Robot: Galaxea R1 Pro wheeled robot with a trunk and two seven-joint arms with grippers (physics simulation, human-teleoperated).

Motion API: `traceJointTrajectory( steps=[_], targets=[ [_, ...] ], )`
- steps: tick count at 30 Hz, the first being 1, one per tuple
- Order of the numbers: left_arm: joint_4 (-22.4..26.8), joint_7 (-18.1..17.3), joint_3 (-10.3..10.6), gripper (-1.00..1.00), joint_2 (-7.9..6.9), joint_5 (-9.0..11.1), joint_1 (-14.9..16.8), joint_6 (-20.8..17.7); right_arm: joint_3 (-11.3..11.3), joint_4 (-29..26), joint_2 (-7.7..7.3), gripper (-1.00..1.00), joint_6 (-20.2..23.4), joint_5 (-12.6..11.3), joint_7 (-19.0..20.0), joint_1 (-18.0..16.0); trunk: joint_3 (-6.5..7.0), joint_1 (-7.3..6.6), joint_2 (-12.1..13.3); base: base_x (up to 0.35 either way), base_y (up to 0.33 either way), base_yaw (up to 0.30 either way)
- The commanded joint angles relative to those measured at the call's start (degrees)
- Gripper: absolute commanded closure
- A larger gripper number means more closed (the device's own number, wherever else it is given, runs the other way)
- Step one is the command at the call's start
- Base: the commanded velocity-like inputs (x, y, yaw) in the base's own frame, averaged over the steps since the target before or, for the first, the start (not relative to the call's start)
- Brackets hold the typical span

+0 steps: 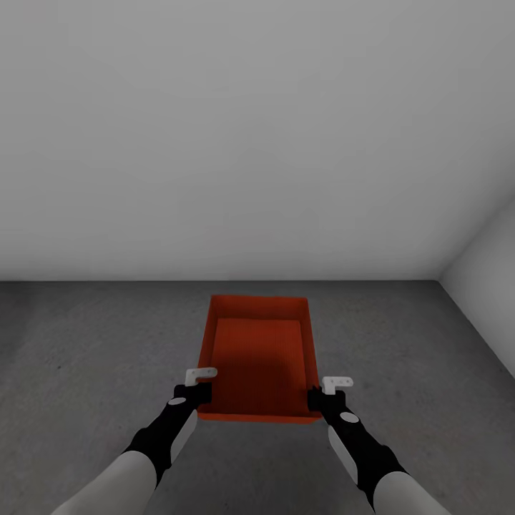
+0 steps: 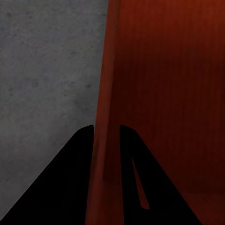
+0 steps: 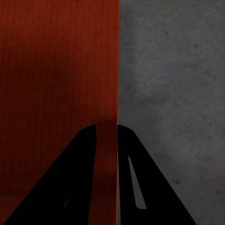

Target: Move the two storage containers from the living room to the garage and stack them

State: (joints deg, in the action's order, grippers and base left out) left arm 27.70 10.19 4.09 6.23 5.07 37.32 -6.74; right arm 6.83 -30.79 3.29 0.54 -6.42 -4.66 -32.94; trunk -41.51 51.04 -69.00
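Note:
One orange-red storage container (image 1: 261, 357) lies open-topped and empty straight ahead of me over the dark grey concrete floor (image 1: 93, 343) of the garage. My left gripper (image 1: 201, 394) is shut on its left wall near the near corner, and my right gripper (image 1: 315, 398) is shut on its right wall. In the left wrist view the black fingers (image 2: 70, 178) straddle the container wall (image 2: 105, 93). The right wrist view shows the same pinch, fingers (image 3: 136, 178) on either side of the wall (image 3: 110, 70). I cannot tell whether the bin touches the floor.
A plain white wall (image 1: 257, 143) rises a short way beyond the container. A second white wall (image 1: 486, 265) meets it in a corner at the right. Bare concrete stretches to the left and right of the bin.

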Motion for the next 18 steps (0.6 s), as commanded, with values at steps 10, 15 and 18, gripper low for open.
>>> traceJointTrajectory(
  steps=[10,15,18],
  targets=[
    [0.01,0.7,0.16,1.0,-0.08,1.35,0.03,-0.3,0.44,-0.15,-0.13,1.0,-1.44,-0.16,-1.66,-0.01,-1.84,2.2,-4.05,0.0,0.0,0.0],
    [-0.08,0.7,0.12,1.0,-0.08,1.35,0.03,-0.3,0.45,-0.17,-0.21,1.0,-1.82,0.0,-1.6,-0.01,-2.74,3.3,-6.06,0.0,0.0,0.0],
    [0.02,0.7,0.12,1.0,-0.08,1.35,0.03,-0.32,0.46,-0.17,-0.17,1.0,-1.88,-0.1,-1.64,-0.01,-3.28,3.96,-7.26,0.0,0.0,0.0]
  ],
)
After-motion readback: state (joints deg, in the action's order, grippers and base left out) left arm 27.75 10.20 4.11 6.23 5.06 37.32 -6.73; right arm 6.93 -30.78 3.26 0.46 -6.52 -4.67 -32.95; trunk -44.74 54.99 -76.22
